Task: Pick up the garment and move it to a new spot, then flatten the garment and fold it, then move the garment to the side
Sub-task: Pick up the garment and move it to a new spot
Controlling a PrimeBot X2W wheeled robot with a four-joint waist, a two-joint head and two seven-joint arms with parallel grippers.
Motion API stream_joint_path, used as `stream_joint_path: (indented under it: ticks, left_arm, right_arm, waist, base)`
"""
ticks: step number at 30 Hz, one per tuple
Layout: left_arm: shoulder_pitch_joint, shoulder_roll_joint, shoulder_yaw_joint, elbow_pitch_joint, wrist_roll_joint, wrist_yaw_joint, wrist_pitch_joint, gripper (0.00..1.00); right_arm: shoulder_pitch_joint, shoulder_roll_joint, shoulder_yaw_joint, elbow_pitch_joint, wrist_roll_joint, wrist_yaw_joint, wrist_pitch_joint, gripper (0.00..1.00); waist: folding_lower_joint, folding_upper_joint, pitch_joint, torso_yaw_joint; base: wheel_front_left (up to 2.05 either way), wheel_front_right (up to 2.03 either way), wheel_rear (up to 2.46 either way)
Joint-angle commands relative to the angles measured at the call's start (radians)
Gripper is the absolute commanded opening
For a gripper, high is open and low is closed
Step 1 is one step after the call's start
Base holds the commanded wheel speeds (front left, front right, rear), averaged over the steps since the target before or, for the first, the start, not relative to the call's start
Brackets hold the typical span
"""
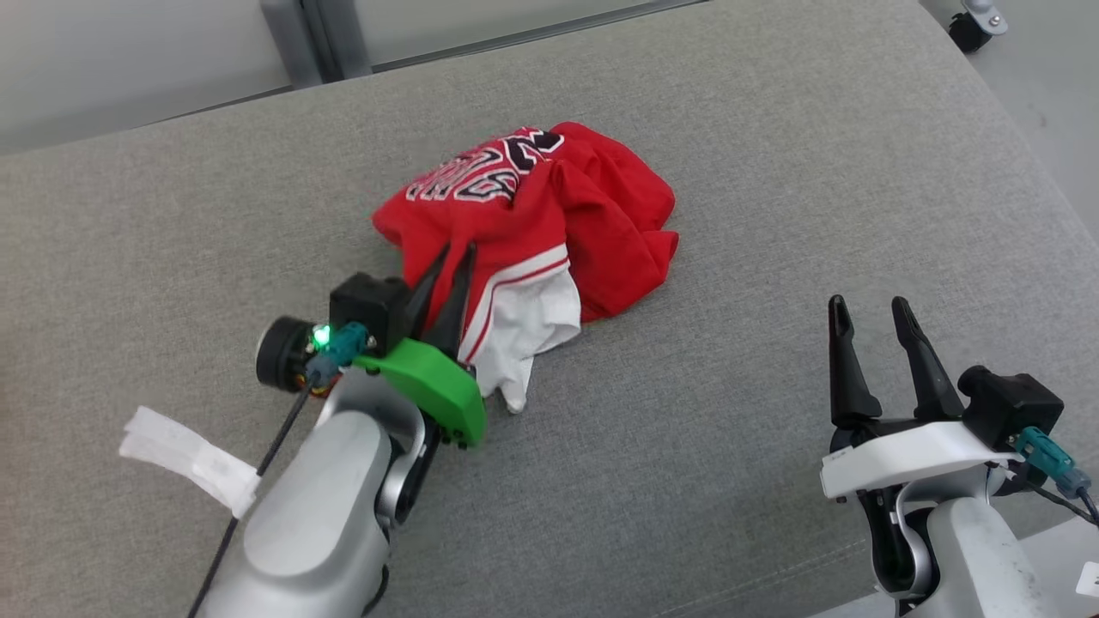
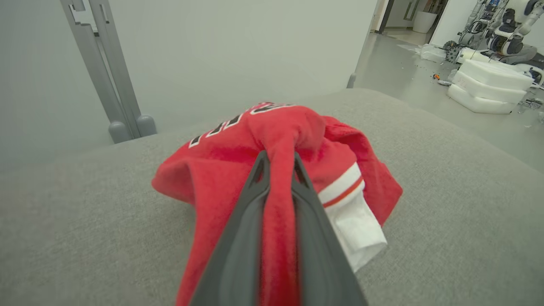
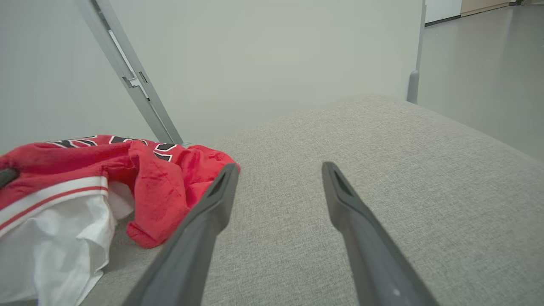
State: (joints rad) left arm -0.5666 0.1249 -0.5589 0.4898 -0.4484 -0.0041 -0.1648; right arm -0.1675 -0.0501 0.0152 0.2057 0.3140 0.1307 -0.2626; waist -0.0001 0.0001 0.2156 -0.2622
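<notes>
1. Garment [image 1: 549,215]: soft red knit jersey, crumpled into a rounded heap with deep folds. Black lettering edged in white shows on its far upper face. A white band with a thin red stripe runs along one hem. A limp white panel spills out at the near side.
2. Location: the garment lies near the middle of a grey cushion [image 1: 773,129]. The cushion is covered in coarse woven cloth, flat on top with rounded edges.
3. Left gripper [image 1: 458,251]: its two tapered dark fingers are drawn close together and pinch a ridge of red cloth. In the left wrist view the fold runs down the narrow gap along the fingers' length.
4. Left wrist fittings: a glossy green plastic guard [image 1: 429,386] sits at the wrist. A crinkled white tag [image 1: 189,459] sticks out from the smooth silver forearm.
5. Right gripper [image 1: 867,302]: its fingers stand spread apart, with bare cushion showing between them. It is well to the right of the garment and clear of it.
6. Surroundings: grey metal posts [image 2: 114,85] stand beyond the cushion's far edge against a pale wall. In the left wrist view, stacked white foam blocks [image 2: 488,85] rest on a glossy floor.
</notes>
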Motion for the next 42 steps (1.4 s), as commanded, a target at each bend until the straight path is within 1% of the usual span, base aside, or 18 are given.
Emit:
stream_joint_path:
  ticks: [1, 3, 4, 5, 10, 16, 25, 33, 39, 42]
  left_arm:
    - [0.032, -0.001, -0.004, 0.013, -0.01, -0.001, -0.012, 0.0]
    - [0.062, -0.004, -0.006, 0.029, -0.016, 0.004, -0.027, 0.02]
    - [0.073, -0.005, -0.009, 0.035, -0.015, 0.003, -0.035, 0.39]
    - [0.082, -0.007, -0.015, 0.04, -0.011, 0.001, -0.043, 1.0]
    - [0.089, -0.005, -0.005, 0.029, 0.0, 0.008, -0.078, 1.0]
    - [0.109, 0.03, 0.045, -0.03, 0.02, 0.028, -0.1, 1.0]
    - [0.203, 0.086, 0.187, -0.166, 0.058, 0.066, -0.1, 1.0]
    - [0.328, 0.133, 0.332, -0.234, 0.074, 0.077, -0.1, 1.0]
    - [0.435, 0.129, 0.418, -0.28, 0.087, 0.083, -0.1, 1.0]
    - [0.48, 0.12, 0.435, -0.299, 0.098, 0.063, -0.1, 1.0]
  right_arm:
    - [0.01, -0.001, 0.004, 0.004, 0.0, 0.0, -0.003, 1.0]
    - [0.014, -0.001, 0.004, 0.006, -0.005, 0.0, -0.003, 1.0]
    - [0.016, -0.001, 0.004, 0.007, -0.007, 0.0, -0.003, 1.0]
    - [0.018, -0.001, 0.003, 0.008, -0.01, 0.0, -0.003, 1.0]
    - [0.027, -0.001, 0.005, 0.01, -0.023, 0.0, -0.003, 1.0]
    - [0.044, -0.001, 0.021, 0.002, -0.037, 0.0, -0.003, 1.0]
    - [0.073, -0.001, 0.028, -0.004, -0.055, 0.0, -0.003, 1.0]
    - [0.084, -0.001, 0.051, -0.008, -0.074, 0.0, -0.003, 1.0]
    - [0.099, -0.002, 0.062, -0.013, -0.099, 0.0, -0.003, 1.0]
    - [0.104, -0.008, 0.068, -0.017, -0.106, 0.0, -0.003, 1.0]
  waist:
    - [0.0001, -0.0001, -0.009, 0.007]
    - [0.0001, -0.0001, -0.017, 0.014]
    - [0.0001, -0.0001, -0.021, 0.019]
    - [0.0001, -0.0001, -0.025, 0.025]
    - [0.0001, -0.0001, -0.055, 0.058]
    - [0.0001, -0.0001, -0.101, 0.1]
    - [0.0001, -0.0001, -0.154, 0.173]
    - [0.0001, -0.0001, -0.183, 0.219]
    - [0.0001, -0.0001, -0.201, 0.243]
    - [0.0001, -0.0001, -0.207, 0.254]
  base:
    - [0.0, 0.0, 0.0]
    - [0.0, 0.0, 0.0]
    - [0.0, 0.0, 0.0]
    - [0.0, 0.0, 0.0]
    - [0.0, 0.0, 0.0]
    - [0.0, 0.0, 0.0]
    - [0.0, 0.0, 0.0]
    - [0.0, 0.0, 0.0]
    - [0.0, 0.0, 0.0]
    - [0.0, 0.0, 0.0]
